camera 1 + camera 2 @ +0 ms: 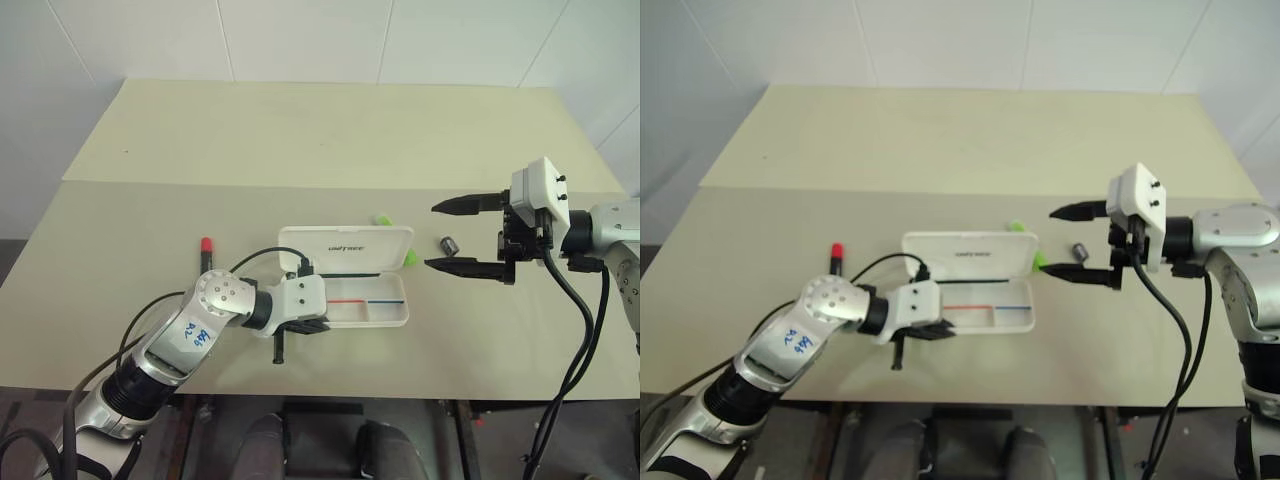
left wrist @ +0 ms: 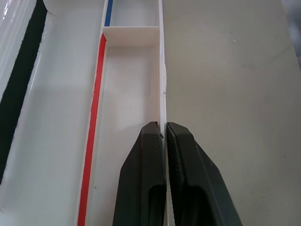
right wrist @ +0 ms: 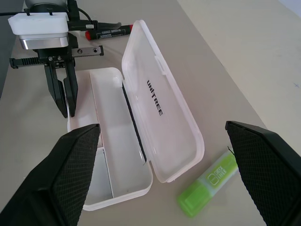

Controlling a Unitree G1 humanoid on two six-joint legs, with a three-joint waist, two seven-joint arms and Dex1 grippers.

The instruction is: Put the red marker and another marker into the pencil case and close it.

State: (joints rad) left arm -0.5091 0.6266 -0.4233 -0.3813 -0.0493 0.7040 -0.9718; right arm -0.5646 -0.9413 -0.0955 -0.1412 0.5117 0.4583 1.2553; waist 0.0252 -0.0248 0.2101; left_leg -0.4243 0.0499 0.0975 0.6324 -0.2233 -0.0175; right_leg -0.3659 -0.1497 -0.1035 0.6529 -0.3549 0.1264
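Two markers are yet to be placed in the pencil case (image 1: pixel 345 275), which lies open on the table (image 1: pixel 300 140) with its lid (image 3: pixel 160 101) tilted back and its striped tray (image 1: pixel 360 305) empty. The red marker (image 1: pixel 207 255) is seen lying on the table beside the case on the left arm's side, near but apart from it, and the green highlighter (image 3: pixel 209 181) lies just behind the lid's far corner on the right arm's side, close to a small dark cylinder (image 1: pixel 449 243). The left claw (image 2: pixel 163 136) is pressed together on the thin front wall of the tray, which is pinched between its two fingers, so the case is steadied rather than any marker being held. The right claw (image 1: pixel 455 235) hangs above the table beyond the case's end with its fingers spread wide apart and nothing between them, the highlighter lying below it in the right wrist view. By judgement, the step in hand is the pickup of the highlighter: the case should be kept pinned by the left claw, the right claw lowered so its fingers straddle the highlighter's body across its width, and the lid's edge and the dark cylinder avoided so that neither is knocked.
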